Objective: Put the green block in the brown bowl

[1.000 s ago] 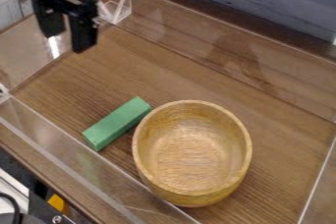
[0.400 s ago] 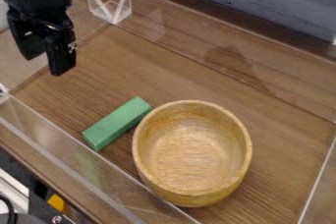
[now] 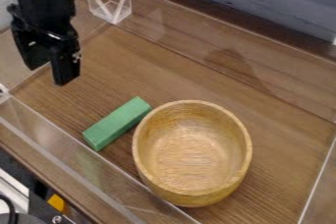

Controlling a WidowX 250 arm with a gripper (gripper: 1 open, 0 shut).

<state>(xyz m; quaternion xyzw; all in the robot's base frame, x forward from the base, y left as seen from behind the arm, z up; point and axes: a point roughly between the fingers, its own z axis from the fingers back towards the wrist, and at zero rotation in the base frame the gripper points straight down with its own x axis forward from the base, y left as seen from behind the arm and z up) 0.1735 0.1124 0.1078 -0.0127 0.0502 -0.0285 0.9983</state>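
So the gripper [image 3: 55,74] has dropped lower and a bit nearer the green block [image 3: 117,123] than a moment ago, jaws wide apart, which looks like the approach starting. Block's lying on the surface [image 3: 168,56], just beside the brown bowl [image 3: 192,153]. No readable writing anywhere.

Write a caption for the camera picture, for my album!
A green block lies on the wooden table beside the brown bowl, with the black robot arm nearby.
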